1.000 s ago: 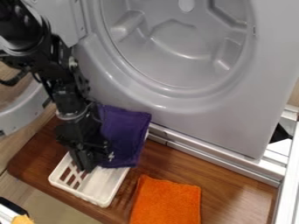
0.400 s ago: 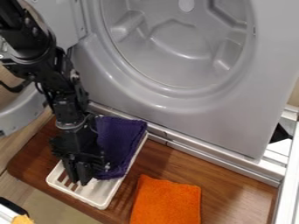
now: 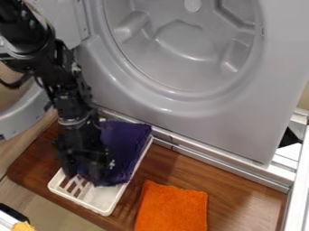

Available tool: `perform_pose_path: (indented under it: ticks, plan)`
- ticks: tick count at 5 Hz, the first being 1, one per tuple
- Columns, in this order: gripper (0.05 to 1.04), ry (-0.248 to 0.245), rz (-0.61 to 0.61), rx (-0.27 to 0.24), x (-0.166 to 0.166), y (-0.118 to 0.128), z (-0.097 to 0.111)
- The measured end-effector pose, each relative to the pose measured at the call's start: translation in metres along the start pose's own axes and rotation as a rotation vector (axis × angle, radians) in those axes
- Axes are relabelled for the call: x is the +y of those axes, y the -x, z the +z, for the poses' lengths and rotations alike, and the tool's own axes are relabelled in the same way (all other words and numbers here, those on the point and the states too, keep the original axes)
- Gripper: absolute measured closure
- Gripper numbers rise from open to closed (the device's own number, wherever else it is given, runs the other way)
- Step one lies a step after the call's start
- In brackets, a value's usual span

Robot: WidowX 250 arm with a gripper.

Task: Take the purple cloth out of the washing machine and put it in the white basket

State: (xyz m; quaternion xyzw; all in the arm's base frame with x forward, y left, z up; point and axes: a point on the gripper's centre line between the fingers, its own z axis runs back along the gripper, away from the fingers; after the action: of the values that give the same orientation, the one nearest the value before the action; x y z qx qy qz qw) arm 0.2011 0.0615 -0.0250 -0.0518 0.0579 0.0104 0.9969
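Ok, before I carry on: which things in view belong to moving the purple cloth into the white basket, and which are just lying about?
Part of the job:
- purple cloth, lying in the basket
- white basket
- washing machine, door open
- pincer, over the basket

Just lying about:
- orange cloth
- yellow item, bottom left corner

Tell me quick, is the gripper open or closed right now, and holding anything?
Gripper: open, its fingers apart, purple cloth showing between them but not visibly clamped.
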Motion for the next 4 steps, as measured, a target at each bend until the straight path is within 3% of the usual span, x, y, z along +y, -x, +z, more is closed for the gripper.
perform_pose_path:
  ticks: [1,2,4]
  plan:
    - [0.077,-0.046,-0.036,-0.024,-0.007,-0.005,0.023]
    - [0.081,-0.079,-0.055,-0.082,-0.009,-0.005,0.050]
    - [0.084,-0.144,-0.068,-0.104,-0.014,0.003,0.096]
